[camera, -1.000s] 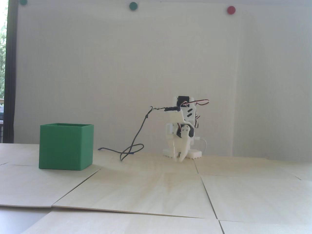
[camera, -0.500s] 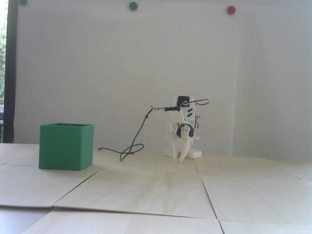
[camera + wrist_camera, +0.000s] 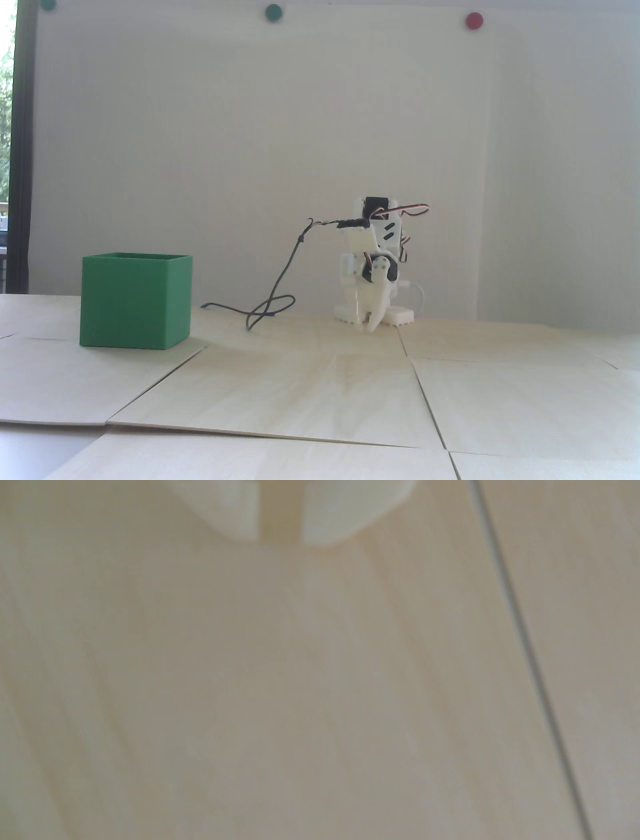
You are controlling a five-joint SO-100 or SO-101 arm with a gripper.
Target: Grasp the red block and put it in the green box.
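Arm (image 3: 372, 260): white, folded low over its base at the back of the table, gripper (image 3: 367, 327) pointed down at the wooden boards (image 3: 320, 390). Jaws: a narrow gap is seen between the two fingertips (image 3: 242, 511) in the wrist view, with nothing held. Green box (image 3: 136, 300): seen only in the fixed view, standing on the table well apart from the arm, at the left. Red block: seen in neither view. Black cable (image 3: 280, 280): hung from the arm to the table. Board seam (image 3: 530, 660): seen close in the wrist view.
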